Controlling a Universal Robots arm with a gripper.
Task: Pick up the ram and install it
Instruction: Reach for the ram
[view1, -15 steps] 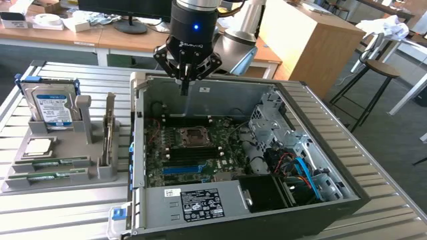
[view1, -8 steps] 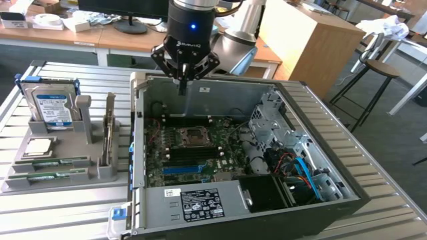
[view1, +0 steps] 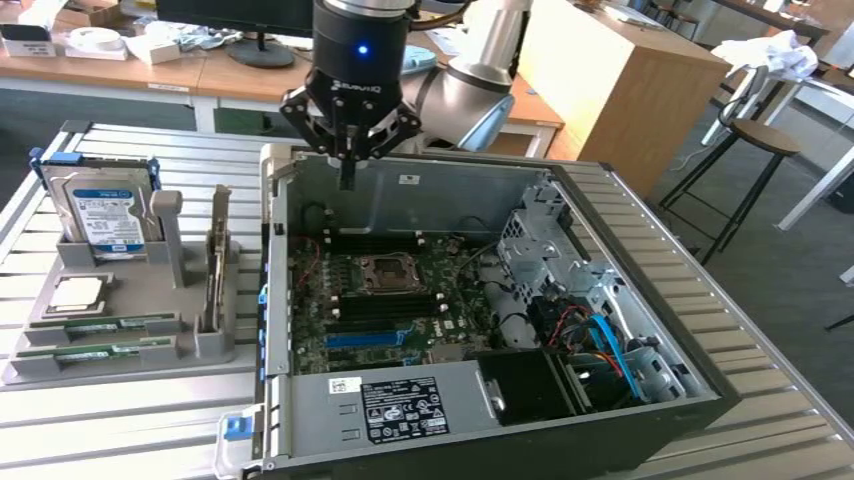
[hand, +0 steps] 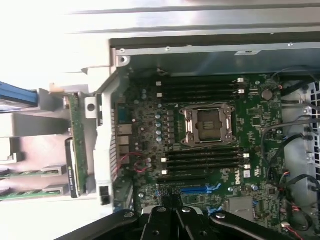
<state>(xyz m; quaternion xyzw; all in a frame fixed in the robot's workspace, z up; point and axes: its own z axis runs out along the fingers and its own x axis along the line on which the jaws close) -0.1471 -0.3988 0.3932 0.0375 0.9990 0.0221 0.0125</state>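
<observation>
Gripper (view1: 347, 178) hangs over the motherboard, fingers pressed together and pinching nothing. So the job is barely under way by my reading: the ram (view1: 107, 324) lies flat in the grey holder (view1: 200, 345) off to the exterior view's left, well apart from the gripper, with a second stick (view1: 94, 353) just beside it. Nothing is picked, nothing is seated; both the pickup and the install are left to do.

The wrist view looks straight down onto the board and settles it: the black slots (hand: 200, 91) on either side of the socket (hand: 207, 125) all stand empty. The closed gripper (hand: 172, 212) pokes in at the edge there, and the ram (hand: 30, 172) sits in its holder outside the case. The exterior view adds the gripper's height above the case, plus the hard drive (view1: 107, 215) standing upright at the holder's far end
</observation>
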